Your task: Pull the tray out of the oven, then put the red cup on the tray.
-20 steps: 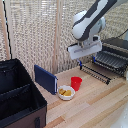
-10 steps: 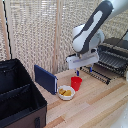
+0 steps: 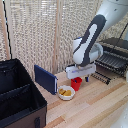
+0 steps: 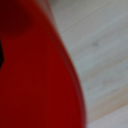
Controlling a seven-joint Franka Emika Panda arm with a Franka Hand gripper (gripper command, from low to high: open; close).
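Hovering over the red cup, tool open.

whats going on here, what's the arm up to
A Franka arm has its gripper lowered right over the red cup, which stands on the wooden table beside a white bowl of yellow pieces. The wrist view is filled with red, so the cup is very close, but the gripper has not closed on it. The wire tray already sticks out of the oven at the exterior view's right.
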